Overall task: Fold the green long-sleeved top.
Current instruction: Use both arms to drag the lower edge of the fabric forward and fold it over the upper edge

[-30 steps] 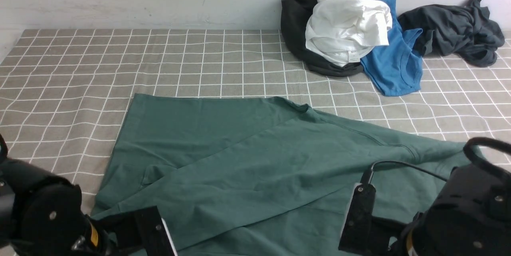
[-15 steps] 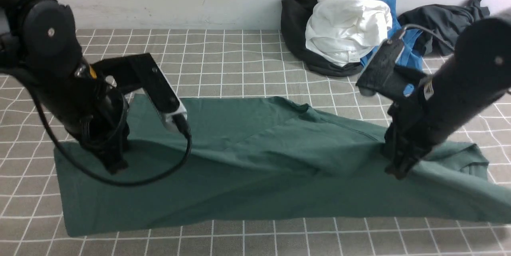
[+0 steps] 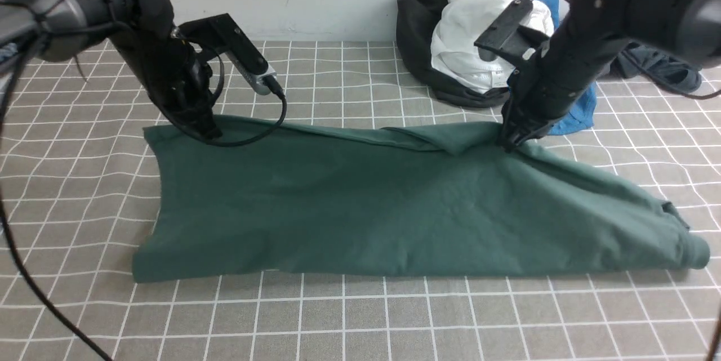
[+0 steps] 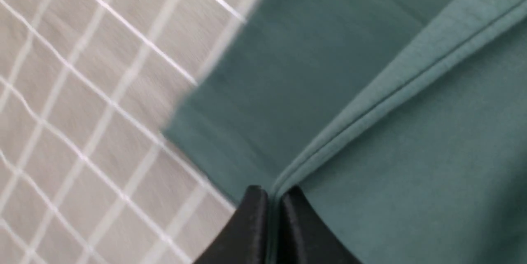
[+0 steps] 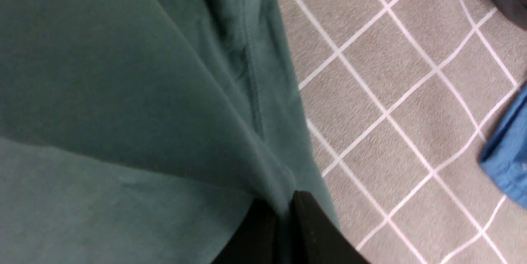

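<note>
While clamped tight on top (image 3: 394, 209) near table's (image 3: 360, 321) far edge, left fingers (image 4: 253, 223) and right fingers (image 5: 313, 231) alike: laying lengthwise fold, seemingly. Next: set edge flat, square it, then release.

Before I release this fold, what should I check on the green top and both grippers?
1. The left gripper is shut on the green top's hem: ok.
2. The right gripper is shut on the top: ok.
3. Layers flush at the left corner: not ok, the lower layer shows beyond the pinched hem.
4. Fold lying flat: not ok, a ridge stands beside the right gripper.
5. Right end tidy: not ok, it is bunched.
6. Clear of the blue shirt: ok, apart.
</note>
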Motion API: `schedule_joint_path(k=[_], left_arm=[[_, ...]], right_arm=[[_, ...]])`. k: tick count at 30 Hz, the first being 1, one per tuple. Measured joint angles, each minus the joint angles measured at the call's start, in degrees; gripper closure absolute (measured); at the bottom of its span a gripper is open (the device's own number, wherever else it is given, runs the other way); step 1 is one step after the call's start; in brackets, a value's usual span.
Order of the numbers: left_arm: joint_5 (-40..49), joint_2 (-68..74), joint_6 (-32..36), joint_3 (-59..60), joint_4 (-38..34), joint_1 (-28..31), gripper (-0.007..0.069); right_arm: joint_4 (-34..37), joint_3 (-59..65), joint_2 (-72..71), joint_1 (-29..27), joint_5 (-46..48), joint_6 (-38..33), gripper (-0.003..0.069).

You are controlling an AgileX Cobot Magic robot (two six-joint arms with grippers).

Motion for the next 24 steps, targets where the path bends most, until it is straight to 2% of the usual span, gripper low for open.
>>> schedule_joint_path(k=[7,10,11,13,14,16,17,20,24], left_arm=[[-6.97,6.19,-1.15,-2.9,0.0,1.13,0.0578],[-9.05,7.1,-3.59,-2.9,0.0,1.89,0.0531],[-10.39,7.17,-5.36,-2.9,0.0,2.32,0.0484],[-11.06,7.17,-6.63,-3.04,0.0,2.59,0.0447],[-11.13,7.12,-8.96,-3.56,0.0,3.03,0.0386],[-10.71,7.12,-10.7,-4.13,0.0,3.21,0.0345],[-9.02,7.12,-13.05,-5.03,0.0,3.3,0.0297],[-2.27,7.12,-16.68,-7.73,-0.79,3.33,0.0249],[5.4,7.06,-18.4,-9.77,-2.71,2.85,0.0264]], right_arm=[[0.23,-2.49,6.23,-0.41,-5.95,0.24,0.0571],[0.18,-2.49,6.94,-0.46,-8.27,1.68,0.0489],[-0.25,-2.69,6.97,-0.53,-10.07,4.3,0.0419],[-0.44,-3.2,6.97,-0.6,-10.54,5.89,0.0374],[-0.79,-4.26,6.8,-0.74,-10.43,8.76,0.0316],[-0.79,-5.18,6.6,-0.74,-9.71,9.81,0.0287],[-0.1,-6.56,6.22,-0.74,-7.33,10.92,0.0265],[4.75,-7.87,5.47,-0.74,-1.45,11.63,0.0256],[11.29,-7.94,6.1,0.13,4.51,10.13,0.0256]])
